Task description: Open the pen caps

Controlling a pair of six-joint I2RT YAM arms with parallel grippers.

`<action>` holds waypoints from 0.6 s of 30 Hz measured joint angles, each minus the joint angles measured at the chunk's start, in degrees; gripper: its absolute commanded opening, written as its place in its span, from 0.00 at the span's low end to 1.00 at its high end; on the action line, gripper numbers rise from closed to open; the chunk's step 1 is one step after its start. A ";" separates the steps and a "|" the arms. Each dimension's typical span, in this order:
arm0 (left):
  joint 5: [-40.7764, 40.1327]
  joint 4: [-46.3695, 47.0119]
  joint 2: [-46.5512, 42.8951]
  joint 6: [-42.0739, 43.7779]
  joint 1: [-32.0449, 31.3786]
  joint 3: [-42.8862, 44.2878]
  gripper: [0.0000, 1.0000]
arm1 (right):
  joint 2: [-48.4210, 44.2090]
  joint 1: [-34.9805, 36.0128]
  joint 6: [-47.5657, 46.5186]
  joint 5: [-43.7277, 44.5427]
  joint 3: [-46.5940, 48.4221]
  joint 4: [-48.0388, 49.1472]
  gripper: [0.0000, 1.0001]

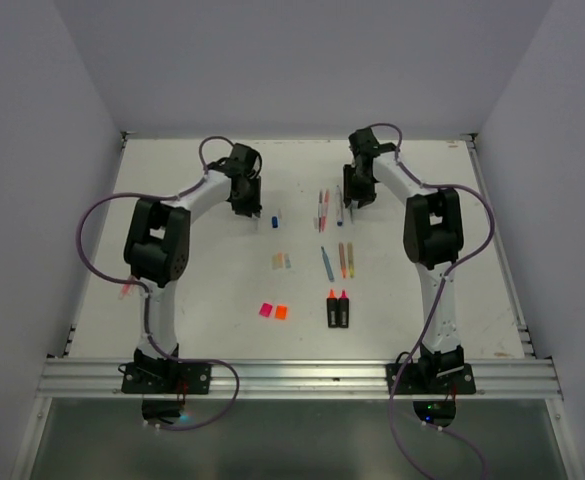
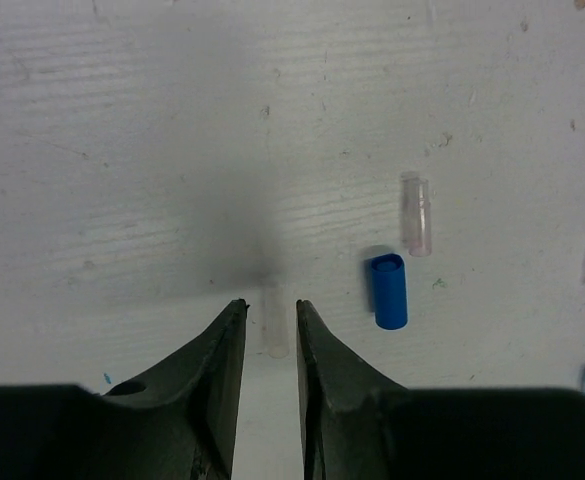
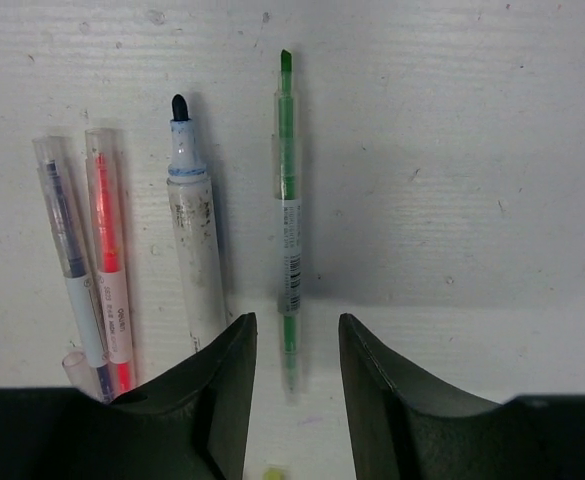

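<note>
My left gripper [image 2: 270, 303] stands open just above the table, and a pale see-through pen cap [image 2: 275, 330] lies loose between its fingertips. A blue cap [image 2: 389, 291] and a clear cap [image 2: 416, 215] lie to its right. My right gripper [image 3: 297, 320] is open too, its jaws either side of a thin green pen [image 3: 288, 200] whose bare tip points away; neither finger touches it. From above, the pink cap [image 1: 265, 310] and orange cap [image 1: 281, 312] sit near the table's front, left of two black highlighter bodies [image 1: 338, 312].
Left of the green pen lie a white marker [image 3: 194, 240] with a bare black tip, a red pen [image 3: 107, 260] and a blue pen [image 3: 67, 250]. Thin pens [image 1: 344, 260] and small caps [image 1: 282, 260] lie mid-table. A raised rim [image 1: 502, 260] borders the table.
</note>
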 measured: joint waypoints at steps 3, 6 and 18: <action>-1.53 -0.63 -2.51 -0.09 0.42 0.13 0.30 | -0.42 0.00 0.17 0.83 0.85 -0.92 0.44; -2.86 -0.66 -7.56 -0.63 2.01 -1.57 0.29 | -2.32 0.11 0.24 0.96 0.79 -3.13 0.45; -7.56 1.57 -26.08 -1.40 19.78 -21.92 0.38 | -17.81 9.64 0.24 3.80 -1.44 -11.02 0.46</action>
